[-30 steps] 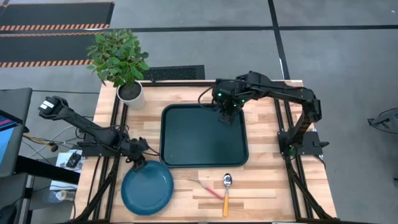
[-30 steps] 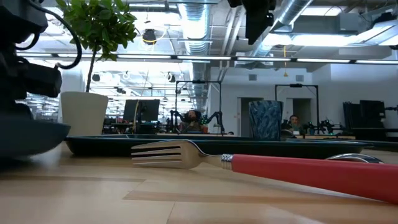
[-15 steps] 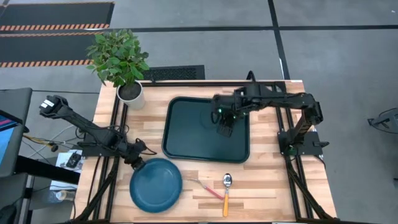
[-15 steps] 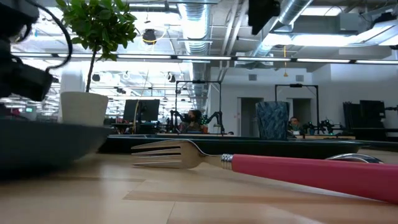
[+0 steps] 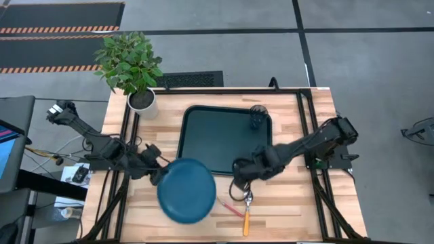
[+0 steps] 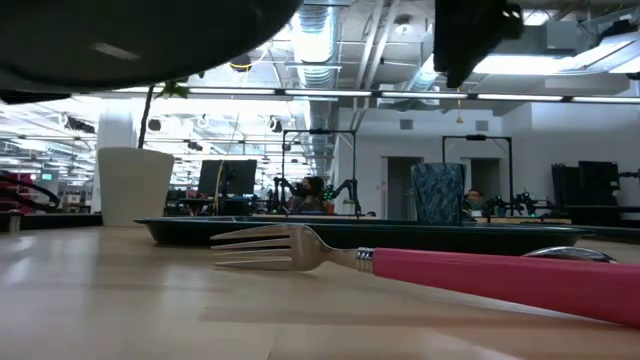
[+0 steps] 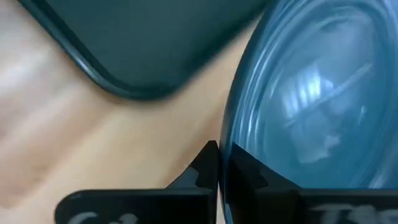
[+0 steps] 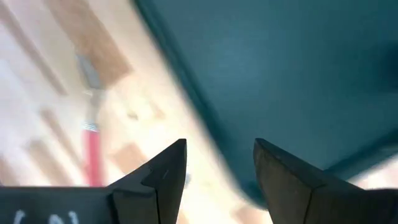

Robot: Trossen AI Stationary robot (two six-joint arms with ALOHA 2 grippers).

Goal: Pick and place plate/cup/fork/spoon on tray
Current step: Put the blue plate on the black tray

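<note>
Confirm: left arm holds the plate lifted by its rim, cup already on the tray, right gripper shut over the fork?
Not shut. The right wrist view shows the right gripper with its fingers apart, above the table edge of the tray, the fork off to one side. The plate and cup are as you said.

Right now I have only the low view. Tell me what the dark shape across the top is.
Observer: It is the blue plate, held clear of the table. The left end effector is clamped on its rim.
Operator: Give me its position over the tray.
Observer: From above, it overlaps only the tray's front left corner.
Operator: Report the right end effector.
Observer: The right end effector is open and empty, in front of the tray, just by the spoon and fork.
</note>
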